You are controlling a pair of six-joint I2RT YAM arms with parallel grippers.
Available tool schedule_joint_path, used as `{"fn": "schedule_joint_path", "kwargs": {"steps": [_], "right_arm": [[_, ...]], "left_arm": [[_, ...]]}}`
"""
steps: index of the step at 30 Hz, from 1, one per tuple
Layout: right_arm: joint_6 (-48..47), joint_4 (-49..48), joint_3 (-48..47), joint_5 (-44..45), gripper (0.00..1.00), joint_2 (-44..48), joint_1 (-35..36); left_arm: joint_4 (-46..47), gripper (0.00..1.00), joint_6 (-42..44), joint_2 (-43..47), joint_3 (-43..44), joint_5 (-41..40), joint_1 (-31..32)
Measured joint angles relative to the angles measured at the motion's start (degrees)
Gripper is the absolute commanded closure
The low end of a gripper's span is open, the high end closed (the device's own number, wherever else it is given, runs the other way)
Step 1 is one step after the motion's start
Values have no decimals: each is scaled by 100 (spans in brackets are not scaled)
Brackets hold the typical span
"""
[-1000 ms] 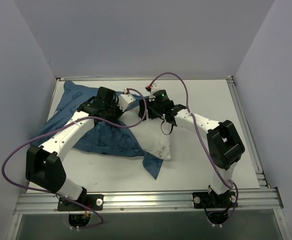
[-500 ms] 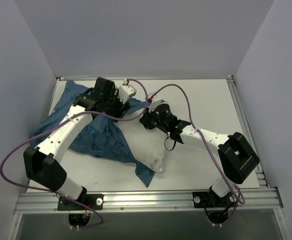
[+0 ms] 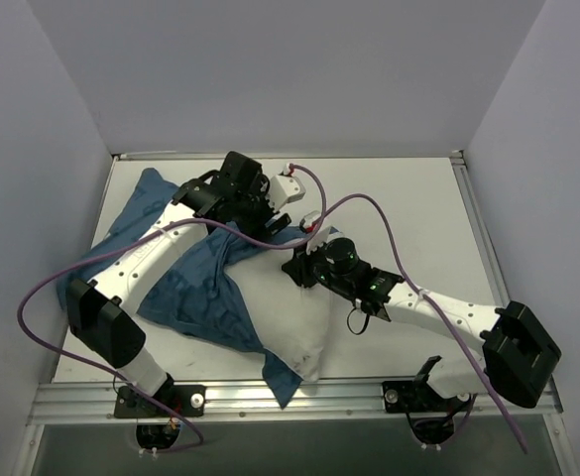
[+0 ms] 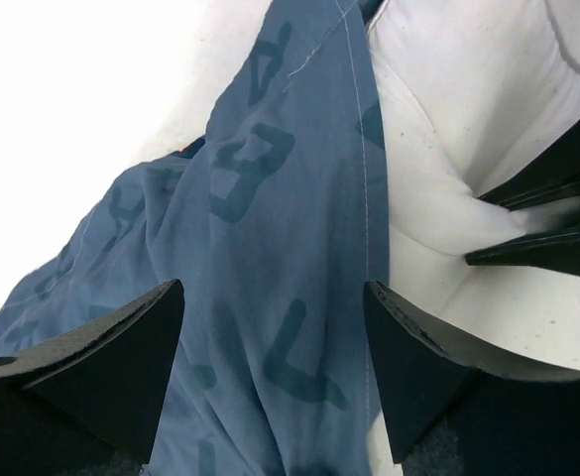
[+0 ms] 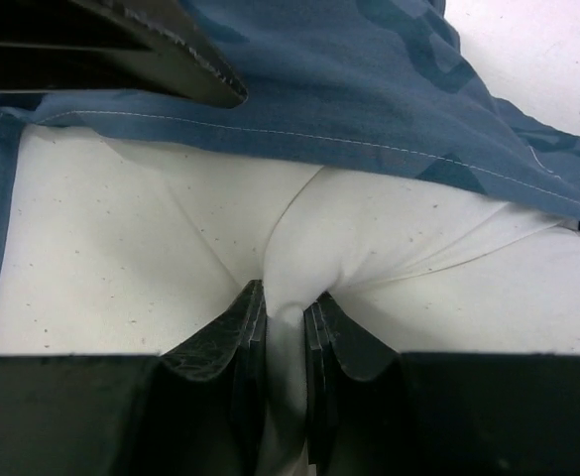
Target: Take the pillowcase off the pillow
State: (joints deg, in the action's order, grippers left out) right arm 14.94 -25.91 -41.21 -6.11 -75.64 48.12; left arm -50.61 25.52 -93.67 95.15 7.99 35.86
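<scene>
Across the left half of the table (image 3: 418,203) the pillowcase (image 3: 195,288) lies rumpled. It looks thin and limp, likely to slide and bunch rather than resist, and its stitched hem (image 4: 367,178), beside the bared white, seems the surest hold. The pillow (image 3: 291,315) pokes out toward the near edge and looks soft and light. The right gripper (image 5: 285,297) pinches a fold of pillow. The left gripper (image 4: 275,297) hangs spread over the hem, holding nothing. Plain walls (image 3: 61,99) close in on three sides.
</scene>
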Motion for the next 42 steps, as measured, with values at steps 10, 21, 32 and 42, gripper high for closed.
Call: {"fn": "schedule_joint_path", "kwargs": {"steps": [10,21,32,42], "right_arm": [[74,-42,208,-92,100,240,-4],[396,-249,798,-74,100,682,-7],[1043,105,1370,455,100,1788,-11],[1362,98,1154,306,100,1167,-514]], "left_arm": [[26,50,28,-186,-518,341,-31],[199,98,-601,-385,-181,739,-927],[317,98,-531,-846,-511,146,-1296],[450,6,-76,-776,-492,551,-1696]]}}
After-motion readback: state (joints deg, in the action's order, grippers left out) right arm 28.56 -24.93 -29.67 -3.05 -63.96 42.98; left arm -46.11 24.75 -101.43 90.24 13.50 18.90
